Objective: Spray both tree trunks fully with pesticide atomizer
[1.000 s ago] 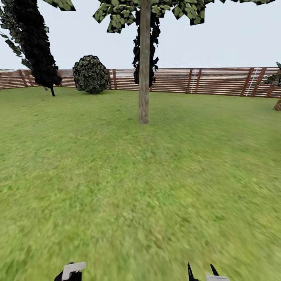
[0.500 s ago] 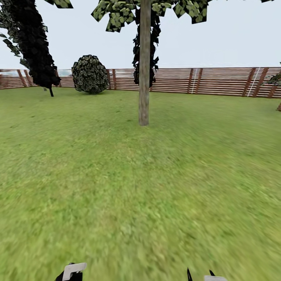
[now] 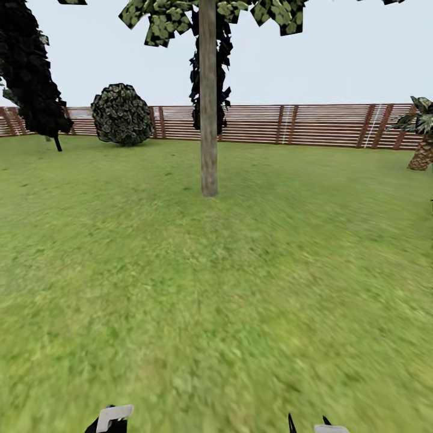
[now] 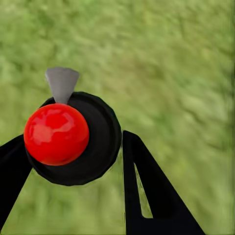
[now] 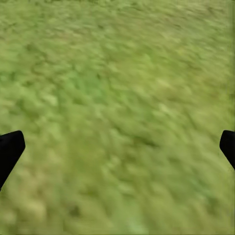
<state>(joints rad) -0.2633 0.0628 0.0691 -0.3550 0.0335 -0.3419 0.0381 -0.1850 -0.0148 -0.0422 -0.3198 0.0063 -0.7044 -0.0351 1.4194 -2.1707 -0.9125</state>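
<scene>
The pesticide atomizer (image 4: pixel 93 142), a round black body with a red ball and a grey nozzle, sits between the fingers of my left gripper (image 4: pixel 73 147), which is shut on it above the grass. One tree stands ahead of me in the head view, its straight grey-brown tree trunk (image 3: pixel 208 120) rising from the lawn to ragged green leaves (image 3: pixel 162 18). Low at the head view's bottom edge are my left gripper (image 3: pixel 108 421) and my right gripper (image 3: pixel 308 421). The right gripper (image 5: pixel 120 144) is open over bare grass, fingertips far apart.
A reddish slat fence (image 3: pixel 313 123) closes the garden's far side. A black cone-shaped tree (image 3: pixel 30 72) and a round dark bush (image 3: pixel 120 114) stand at the far left, a short palm (image 3: pixel 421 141) at the far right. Open lawn (image 3: pixel 216 288) lies between me and the trunk.
The whole head view has shifted: trunk, bush and black tree slid left and the palm came into view at the right, so the camera turned right. Both grippers keep their places.
</scene>
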